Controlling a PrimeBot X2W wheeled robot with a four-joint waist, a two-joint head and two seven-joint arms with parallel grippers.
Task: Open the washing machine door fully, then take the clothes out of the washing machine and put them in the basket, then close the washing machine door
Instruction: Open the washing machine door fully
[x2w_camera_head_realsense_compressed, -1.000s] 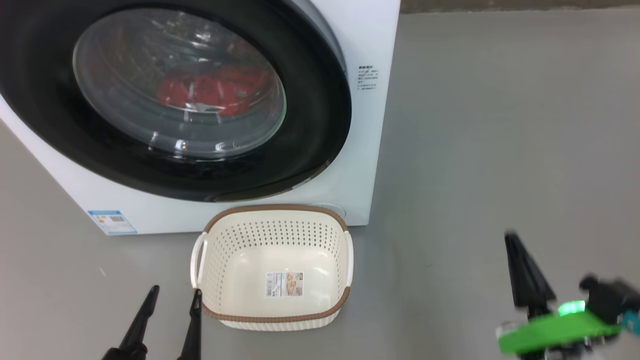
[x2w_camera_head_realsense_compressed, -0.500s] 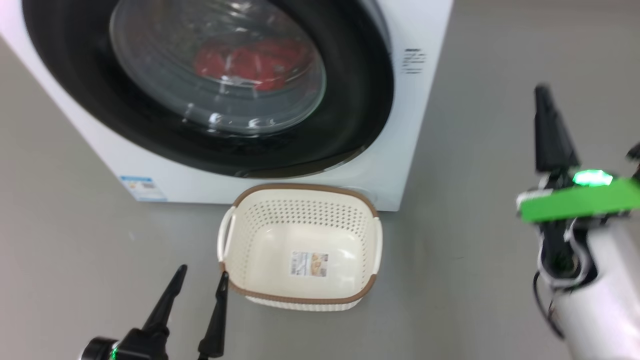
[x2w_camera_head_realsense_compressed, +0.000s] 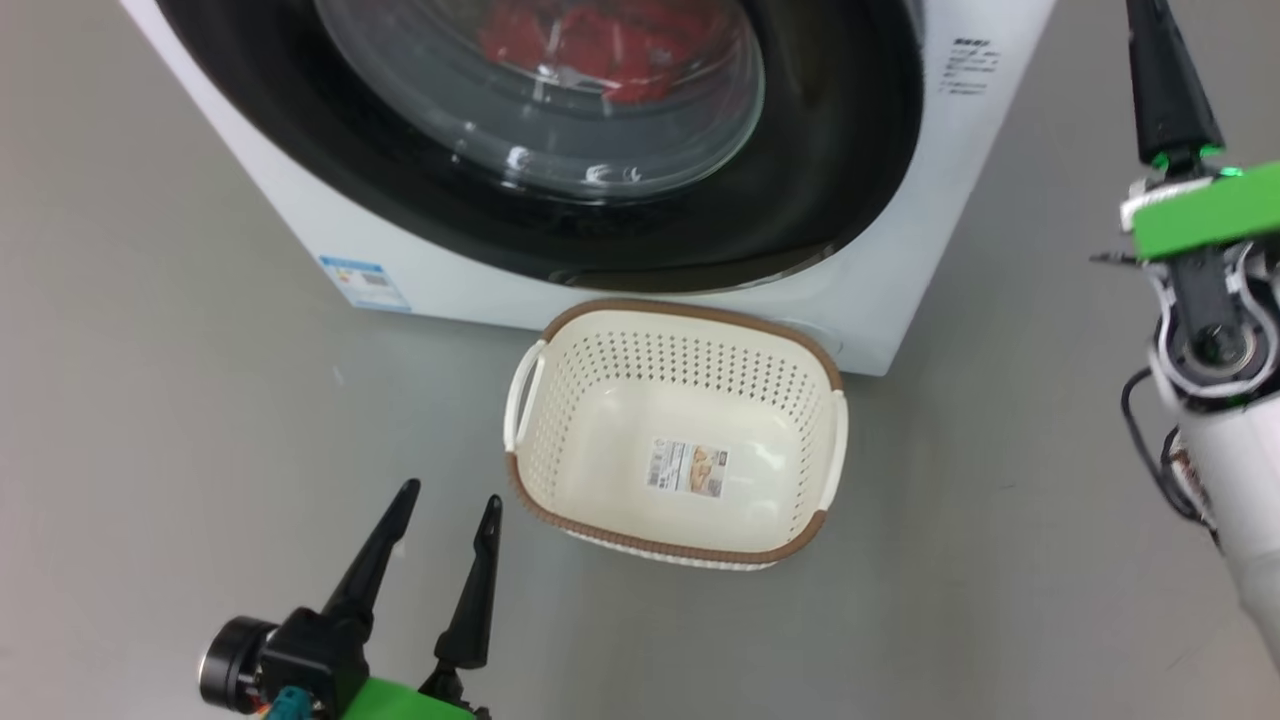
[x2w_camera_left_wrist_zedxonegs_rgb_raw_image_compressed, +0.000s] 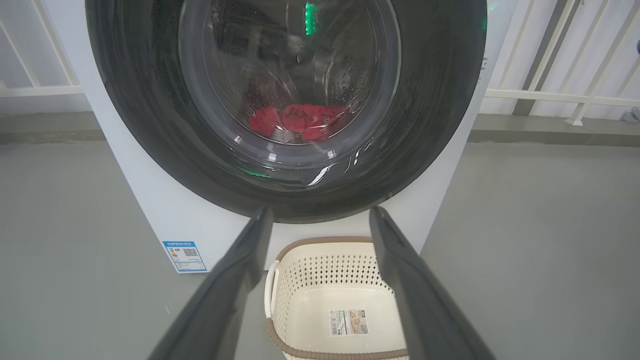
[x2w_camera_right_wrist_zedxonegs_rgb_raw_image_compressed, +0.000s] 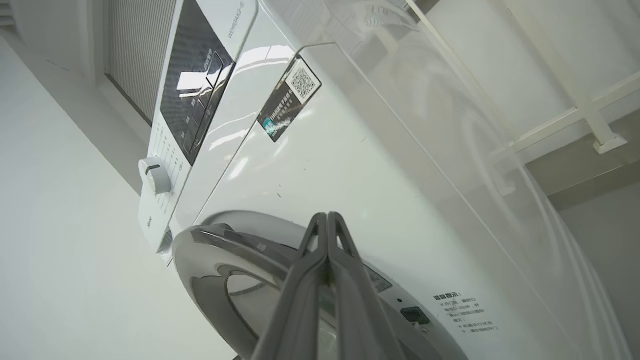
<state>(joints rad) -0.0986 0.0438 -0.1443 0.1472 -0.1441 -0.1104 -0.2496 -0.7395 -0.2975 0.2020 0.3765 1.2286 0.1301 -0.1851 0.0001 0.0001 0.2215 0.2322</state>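
You seem to be in a bare test room, more a lab than a home. The washer (x2w_camera_left_wrist_zedxonegs_rgb_raw_image_compressed: 200, 235) stands alone on a smooth grey floor (x2w_camera_head_realsense_compressed: 150, 400), with a small basket (x2w_camera_head_realsense_compressed: 680, 312) before it. Behind it, white rails (x2w_camera_left_wrist_zedxonegs_rgb_raw_image_compressed: 550, 96) close the space.

a smooth grey floor (x2w_camera_head_realsense_compressed: 150, 350) spreads across the head view, with a small pale speck (x2w_camera_head_realsense_compressed: 338, 377) on it toward the left. in the left wrist view a white railing (x2w_camera_left_wrist_zedxonegs_rgb_raw_image_compressed: 560, 95) of level and slanted bars runs along the back, at the right and at the far left. under it a darker grey kerb (x2w_camera_left_wrist_zedxonegs_rgb_raw_image_compressed: 550, 132) meets the floor. in the right wrist view there is a plain white wall (x2w_camera_right_wrist_zedxonegs_rgb_raw_image_compressed: 50, 250) at the left, a ribbed grey grille (x2w_camera_right_wrist_zedxonegs_rgb_raw_image_compressed: 130, 50) at the top left, and a white railing foot (x2w_camera_right_wrist_zedxonegs_rgb_raw_image_compressed: 607, 142) on a grey ledge at the right.
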